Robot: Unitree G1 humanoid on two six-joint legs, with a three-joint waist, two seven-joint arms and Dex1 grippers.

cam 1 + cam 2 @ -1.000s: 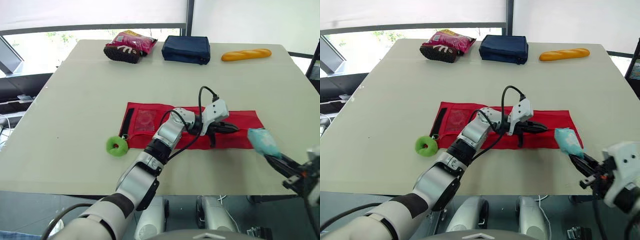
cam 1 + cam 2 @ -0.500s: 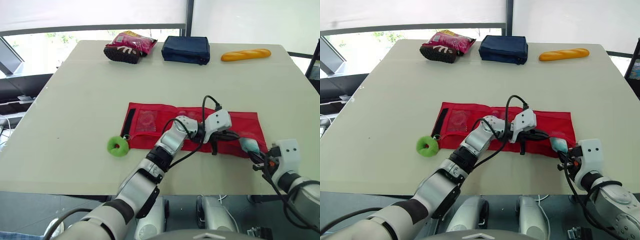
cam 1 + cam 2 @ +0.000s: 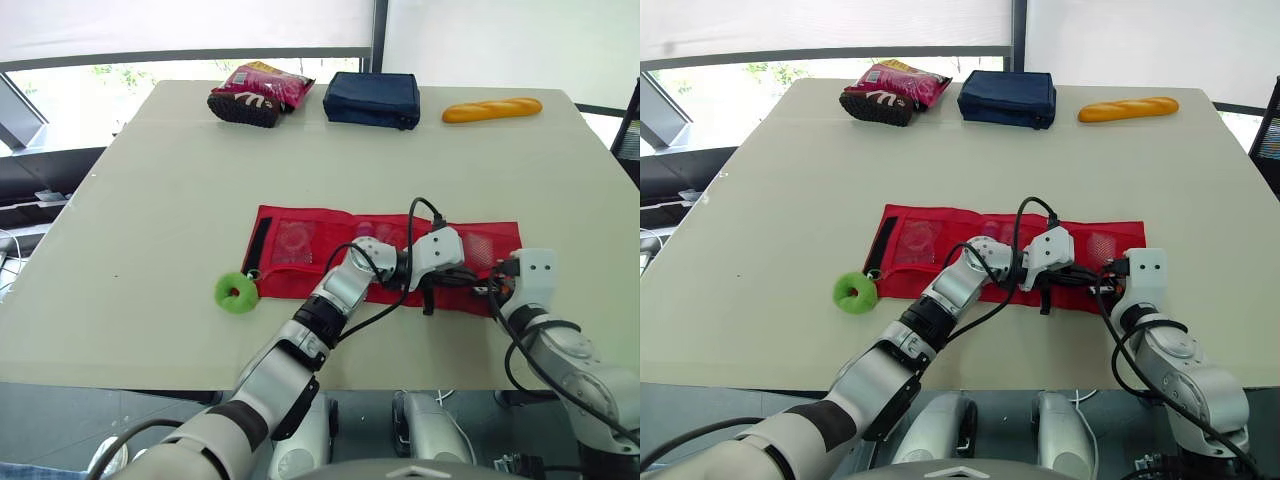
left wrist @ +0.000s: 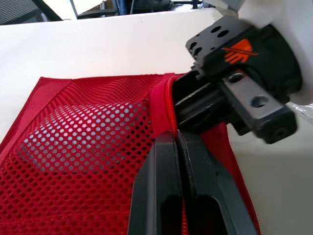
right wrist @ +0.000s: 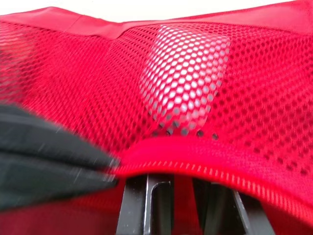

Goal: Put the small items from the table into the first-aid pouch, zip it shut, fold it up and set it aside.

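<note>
The pale packet [image 5: 186, 83] is newly stowed in the pouch's [image 3: 300, 215] 3 o'clock pocket (left gripper [image 4: 176, 138] pinches its rim; right gripper's [image 3: 488, 287] hold: cannot tell).

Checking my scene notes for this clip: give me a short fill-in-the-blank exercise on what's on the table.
The left gripper is shut on the ____ pouch's zipper edge. The green ring lies off the pouch's ____ end. The navy case sits between the snack bag and the toy baguette along the table's ____ edge.
Missing: red; left; far.
</note>
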